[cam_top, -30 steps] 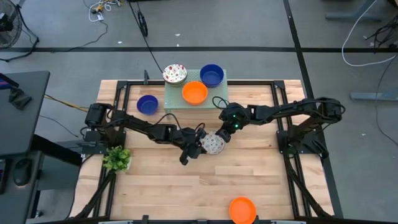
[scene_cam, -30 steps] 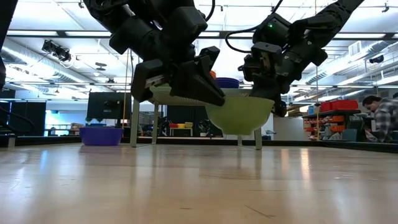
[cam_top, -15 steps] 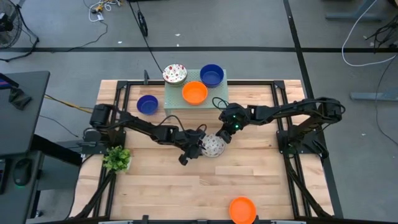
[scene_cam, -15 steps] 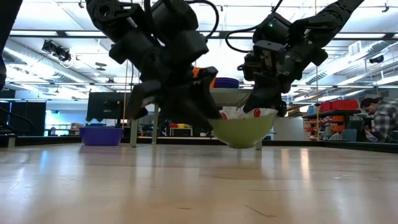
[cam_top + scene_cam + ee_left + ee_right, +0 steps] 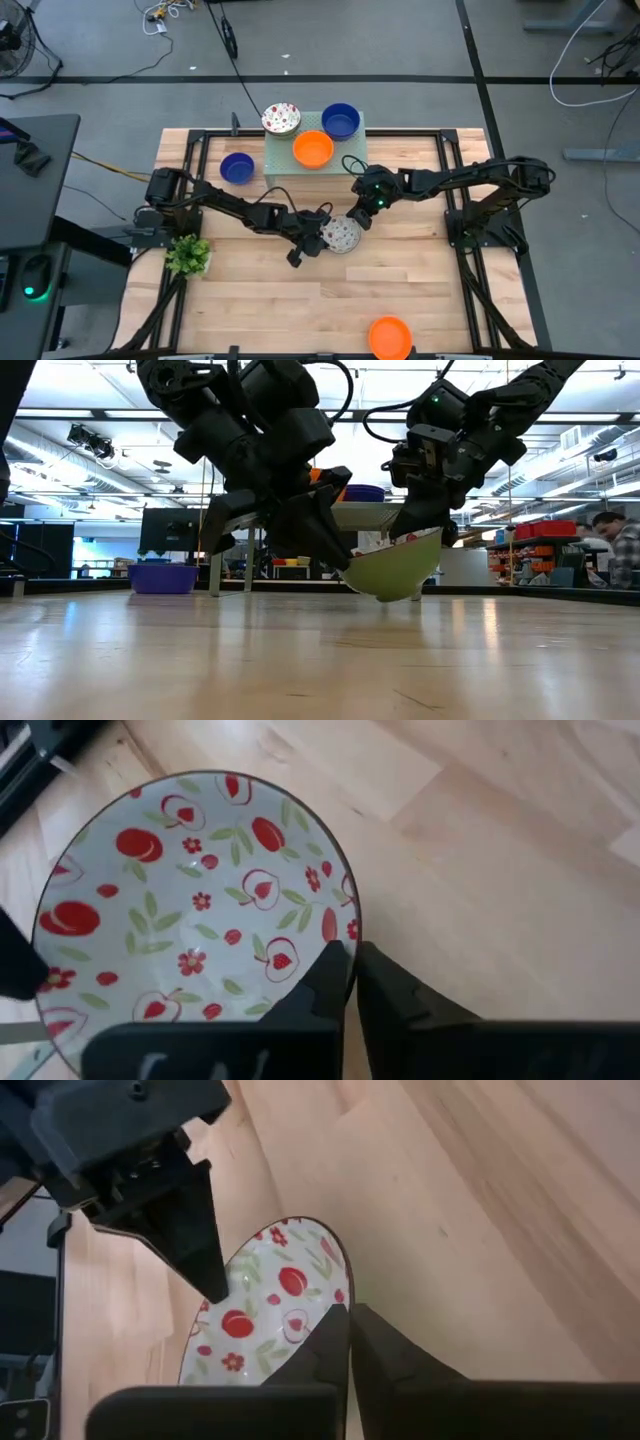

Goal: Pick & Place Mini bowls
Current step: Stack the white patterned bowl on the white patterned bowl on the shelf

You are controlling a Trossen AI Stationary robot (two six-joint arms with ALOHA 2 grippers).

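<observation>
I've got both grippers pinched on the speckled bowl (image 5: 342, 235) mid-tabletop (image 5: 430, 290): left gripper (image 5: 318, 241) clamps its left rim, right gripper (image 5: 359, 217) its far-right rim. The bowl sits tilted, low edge just above the wood.

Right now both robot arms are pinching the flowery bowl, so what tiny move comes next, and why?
Probably one end effector should let go. The left end effector and right end effector each clamp the rim of the patterned bowl, which sits tilted with its low side near the table, so neither arm can carry it off while the other holds on.
</observation>
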